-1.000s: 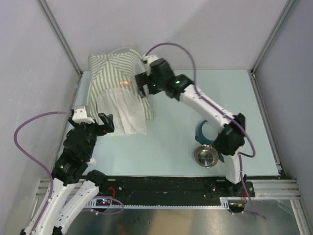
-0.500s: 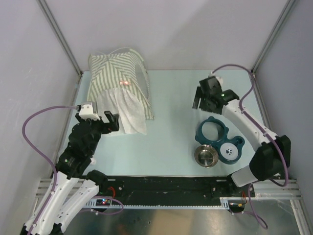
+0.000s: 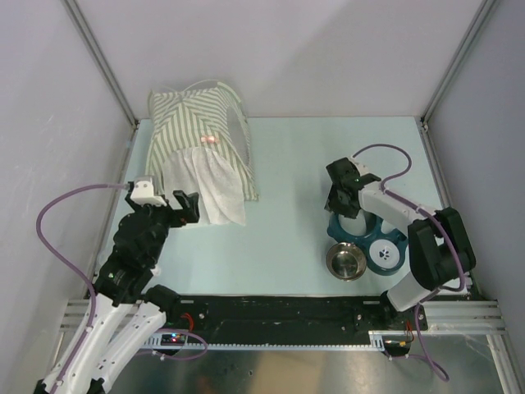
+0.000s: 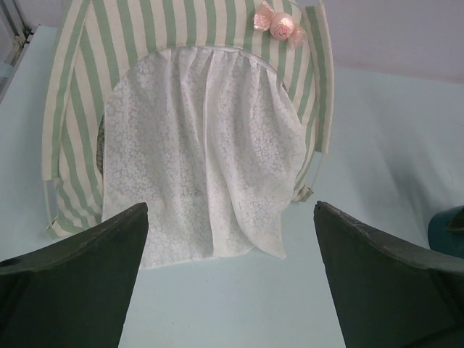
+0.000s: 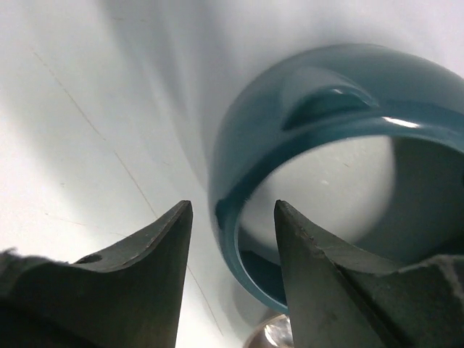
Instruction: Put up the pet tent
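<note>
The pet tent (image 3: 197, 123), olive-and-white striped with a sheer white flap (image 3: 213, 185) and a pink mark (image 3: 210, 139), stands at the back left. In the left wrist view the tent (image 4: 80, 109) takes up the upper left and middle, with its flap (image 4: 203, 145) hanging to the table. My left gripper (image 3: 184, 205) is open and empty just in front of the flap (image 4: 230, 210). My right gripper (image 3: 340, 205) is open, far from the tent. Its jaws (image 5: 232, 206) straddle the rim of a teal bowl holder (image 5: 326, 80) without closing on it.
The teal two-ring bowl holder (image 3: 395, 238) lies at the front right with a white bowl (image 3: 384, 253) in one ring. A steel bowl (image 3: 345, 262) sits beside it. Walls enclose the table on the left, back and right.
My right arm left the tent's right side, swung across to the right and came down onto the teal holder's rim. My left gripper shifted slightly and stayed open.
</note>
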Available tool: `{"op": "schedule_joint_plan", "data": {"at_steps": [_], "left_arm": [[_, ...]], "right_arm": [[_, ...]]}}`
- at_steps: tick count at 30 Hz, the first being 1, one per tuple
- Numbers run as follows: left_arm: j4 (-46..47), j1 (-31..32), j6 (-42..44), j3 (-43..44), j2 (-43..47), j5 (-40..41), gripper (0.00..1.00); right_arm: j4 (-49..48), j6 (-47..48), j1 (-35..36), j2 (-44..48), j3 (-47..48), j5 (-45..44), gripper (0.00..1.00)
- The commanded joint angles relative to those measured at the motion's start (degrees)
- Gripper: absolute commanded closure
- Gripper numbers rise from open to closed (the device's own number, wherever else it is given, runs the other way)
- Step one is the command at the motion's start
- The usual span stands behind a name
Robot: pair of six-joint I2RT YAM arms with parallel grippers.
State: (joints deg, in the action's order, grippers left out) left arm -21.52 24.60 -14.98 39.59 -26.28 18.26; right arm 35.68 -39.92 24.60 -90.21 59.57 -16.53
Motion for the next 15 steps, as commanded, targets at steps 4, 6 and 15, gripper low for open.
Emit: {"op": "schedule_joint_plan", "data": {"at_steps": [4, 6, 15], "left_arm": [[2.3, -0.3, 0.0, -0.9, 1.7, 1.0, 0.00], [2.3, -0.3, 0.0, -0.9, 1.7, 1.0, 0.00], [2.3, -0.3, 0.0, -0.4, 0.8, 0.4, 0.00]], "right_arm": [[-11.7, 5.5, -0.3, -3.2, 0.0, 3.4, 0.59], [-12.9, 8.5, 0.0, -4.2, 0.3, 4.8, 0.68], [-16.7, 26.4, 8.4, -8.9, 5.9, 3.4, 0.86]]}}
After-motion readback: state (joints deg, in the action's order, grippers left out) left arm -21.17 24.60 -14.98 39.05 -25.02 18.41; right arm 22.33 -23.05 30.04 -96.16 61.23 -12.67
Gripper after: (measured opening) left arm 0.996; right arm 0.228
